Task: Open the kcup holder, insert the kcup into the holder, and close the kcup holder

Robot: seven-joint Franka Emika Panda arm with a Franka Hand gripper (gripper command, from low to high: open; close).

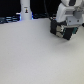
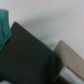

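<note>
In the exterior view my gripper (image 1: 64, 33) hangs low over the white table (image 1: 35, 55) at the exterior view's right, at the table's back edge. A dark blocky shape (image 1: 54, 27) shows beside and partly behind it; it may be the black kcup holder, but the blur leaves this unsure. The wrist view's lower left is filled by a flat dark slab (image 2: 30, 57), likely the holder seen close up, with no drawer front or pod slot showing. The kcup is not in view. I cannot tell how the jaws stand.
A tall white robot arm's column stands at the back on the exterior view's left, before a dark backdrop. In the wrist view a teal shape (image 2: 4, 25) sits at the picture's edge and a grey-beige block (image 2: 71, 59) lies next to the dark slab.
</note>
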